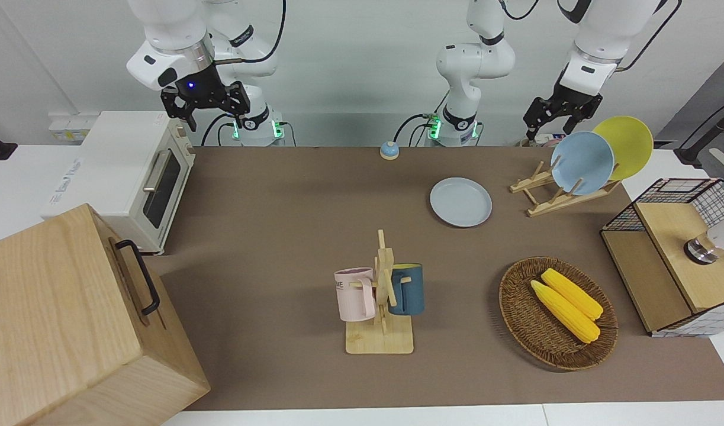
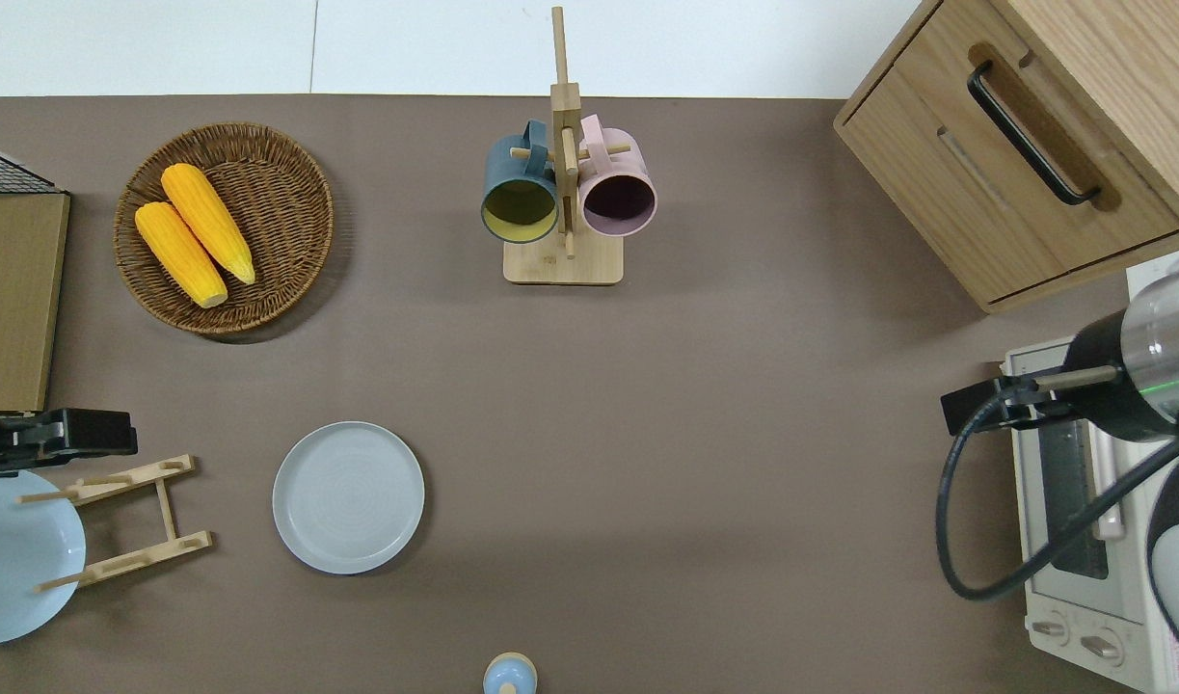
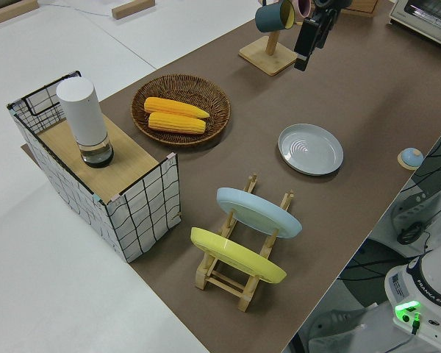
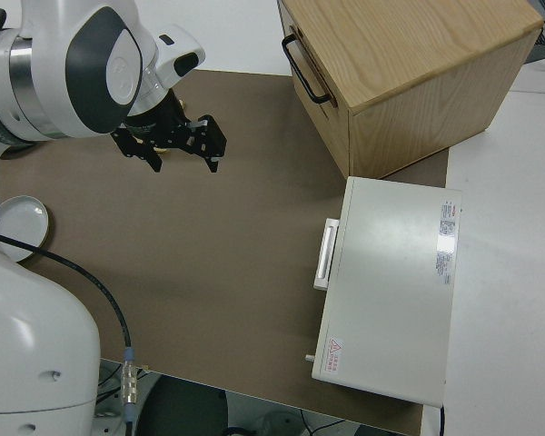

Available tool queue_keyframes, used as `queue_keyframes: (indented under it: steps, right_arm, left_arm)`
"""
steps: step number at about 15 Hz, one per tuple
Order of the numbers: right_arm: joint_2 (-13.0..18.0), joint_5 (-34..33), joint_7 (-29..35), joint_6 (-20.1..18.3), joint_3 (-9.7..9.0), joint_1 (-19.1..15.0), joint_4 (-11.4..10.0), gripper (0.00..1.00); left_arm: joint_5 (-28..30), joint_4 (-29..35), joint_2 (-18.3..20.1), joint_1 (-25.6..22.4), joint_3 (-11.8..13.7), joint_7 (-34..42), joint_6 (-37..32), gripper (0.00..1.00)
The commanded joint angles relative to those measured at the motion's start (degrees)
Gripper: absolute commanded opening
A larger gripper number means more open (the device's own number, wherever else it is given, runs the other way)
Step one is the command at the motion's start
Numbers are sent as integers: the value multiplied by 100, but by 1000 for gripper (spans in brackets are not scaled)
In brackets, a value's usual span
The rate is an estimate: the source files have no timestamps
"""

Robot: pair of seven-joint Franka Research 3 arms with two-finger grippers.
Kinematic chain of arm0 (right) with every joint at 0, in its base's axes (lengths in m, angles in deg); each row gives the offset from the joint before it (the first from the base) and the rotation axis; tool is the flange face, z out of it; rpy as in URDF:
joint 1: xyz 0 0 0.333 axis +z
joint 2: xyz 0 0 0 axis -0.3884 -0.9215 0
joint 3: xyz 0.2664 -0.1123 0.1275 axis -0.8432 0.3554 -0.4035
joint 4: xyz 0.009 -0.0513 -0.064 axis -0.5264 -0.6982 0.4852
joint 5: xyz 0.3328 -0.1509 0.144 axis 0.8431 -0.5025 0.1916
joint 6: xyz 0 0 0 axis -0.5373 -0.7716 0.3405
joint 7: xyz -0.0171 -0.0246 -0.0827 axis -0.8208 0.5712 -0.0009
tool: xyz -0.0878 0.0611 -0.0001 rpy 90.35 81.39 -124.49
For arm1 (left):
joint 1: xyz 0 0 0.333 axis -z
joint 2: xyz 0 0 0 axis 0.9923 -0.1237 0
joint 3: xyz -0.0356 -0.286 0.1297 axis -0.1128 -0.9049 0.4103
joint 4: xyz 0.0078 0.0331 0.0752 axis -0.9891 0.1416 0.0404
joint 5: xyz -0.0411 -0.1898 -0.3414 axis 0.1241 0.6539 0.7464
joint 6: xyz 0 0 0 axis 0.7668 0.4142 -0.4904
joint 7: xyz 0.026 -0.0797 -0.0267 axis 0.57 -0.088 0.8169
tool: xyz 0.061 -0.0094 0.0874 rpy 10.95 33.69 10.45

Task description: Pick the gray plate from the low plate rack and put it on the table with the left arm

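Brown table (image 1: 290, 195) bears gray plate (image 1: 460, 202) (lying flat); left gripper (image 1: 562, 113) seemingly spread, empty.

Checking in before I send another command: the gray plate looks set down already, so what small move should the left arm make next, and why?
Probably just retreat to a parked pose. The gray plate lies flat on the table, clear of the low plate rack, which holds only the light blue plate and yellow plate. The left gripper is open, empty and raised.

Gray plate (image 2: 348, 496) on table (image 2: 743, 434)
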State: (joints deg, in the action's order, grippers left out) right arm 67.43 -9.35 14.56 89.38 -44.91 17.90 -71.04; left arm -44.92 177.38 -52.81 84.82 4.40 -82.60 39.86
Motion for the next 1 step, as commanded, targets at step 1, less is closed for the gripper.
queue_keyframes:
  steps: [1]
  right_arm:
    - [27,20,-19,-87,-38,-84,35,987]
  left_arm:
    - [-47,-232,-110,45,51,1,-177,993]
